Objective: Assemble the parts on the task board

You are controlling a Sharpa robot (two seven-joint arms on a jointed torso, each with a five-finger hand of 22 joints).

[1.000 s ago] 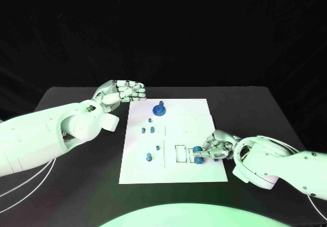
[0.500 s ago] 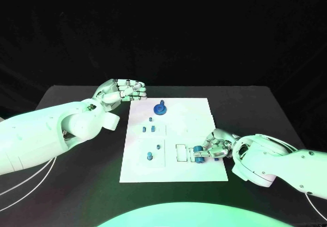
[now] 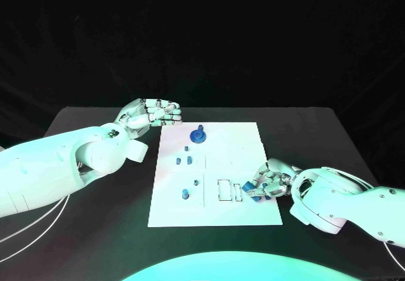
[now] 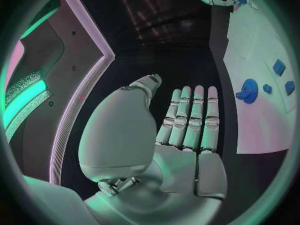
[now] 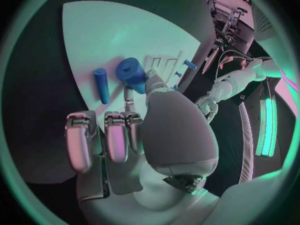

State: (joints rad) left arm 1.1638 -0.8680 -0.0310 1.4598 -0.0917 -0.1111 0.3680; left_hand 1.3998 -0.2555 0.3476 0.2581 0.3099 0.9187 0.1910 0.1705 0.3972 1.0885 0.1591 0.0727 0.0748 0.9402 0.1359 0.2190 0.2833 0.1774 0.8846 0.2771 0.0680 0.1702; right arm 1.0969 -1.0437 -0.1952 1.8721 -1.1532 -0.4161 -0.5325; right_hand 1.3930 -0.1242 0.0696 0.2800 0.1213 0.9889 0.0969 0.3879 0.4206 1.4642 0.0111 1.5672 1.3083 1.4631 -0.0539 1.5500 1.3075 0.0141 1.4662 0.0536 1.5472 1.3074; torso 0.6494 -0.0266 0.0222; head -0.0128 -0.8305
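The white task board (image 3: pixel 227 149) lies in the middle of the black table. My right hand (image 3: pixel 271 182) rests at the board's near right edge and pinches a short blue cylinder (image 3: pixel 251 188) (image 5: pixel 131 74) at its fingertips. A thin blue peg (image 5: pixel 101 85) lies flat on the board just beside that cylinder. My left hand (image 3: pixel 154 112) (image 4: pixel 187 130) hovers off the board's far left corner, fingers nearly straight and holding nothing. A blue gear (image 3: pixel 196 137) (image 4: pixel 249 91) stands at the board's far end.
Small blue pieces stand in the board's left half, a pair (image 3: pixel 184 159) mid-board and two more (image 3: pixel 191 187) nearer me. Rectangular slots (image 3: pixel 223 190) lie just left of my right hand. Bare black table (image 3: pixel 93 126) surrounds the board.
My right hand has drawn the blue cylinder slightly right and toward me, away from the slots. The left hand has stayed where it was.
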